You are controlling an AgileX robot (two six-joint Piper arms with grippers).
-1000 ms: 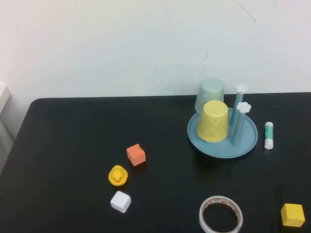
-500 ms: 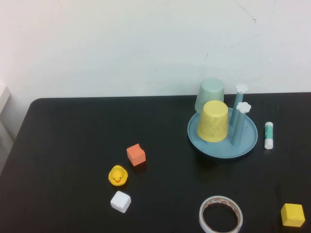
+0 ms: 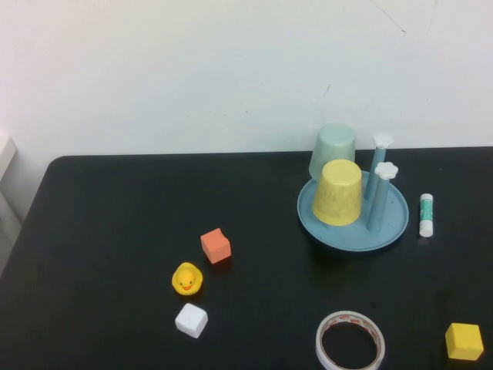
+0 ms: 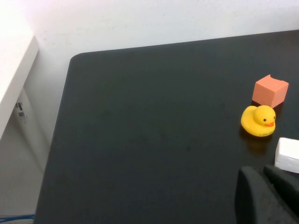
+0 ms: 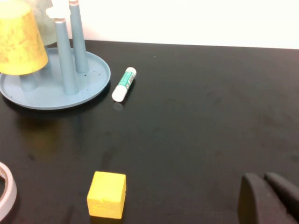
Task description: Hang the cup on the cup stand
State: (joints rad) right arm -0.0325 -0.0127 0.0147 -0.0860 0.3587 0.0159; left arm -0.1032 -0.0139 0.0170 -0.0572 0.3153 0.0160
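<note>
The pale mint-green cup point(image 3: 333, 149) sits upside down over a back peg of the cup stand point(image 3: 393, 231), tilted slightly, behind the yellow cup point(image 3: 337, 193). A sliver of the mint cup also shows in the right wrist view point(image 5: 43, 28), and the stand's rim shows there too point(image 5: 96, 86). Two pegs with white flower caps point(image 3: 386, 170) stand bare. Neither gripper is in the high view. My left gripper point(image 4: 262, 173) is shut and empty over the table near the white cube. My right gripper point(image 5: 264, 178) is shut and empty, well away from the stand.
A glue stick point(image 3: 426, 214) lies right of the stand. A tape roll point(image 3: 350, 340) and a yellow cube point(image 3: 464, 341) are at the front right. An orange cube point(image 3: 216, 246), a yellow duck point(image 3: 186, 279) and a white cube point(image 3: 191, 320) are at centre left.
</note>
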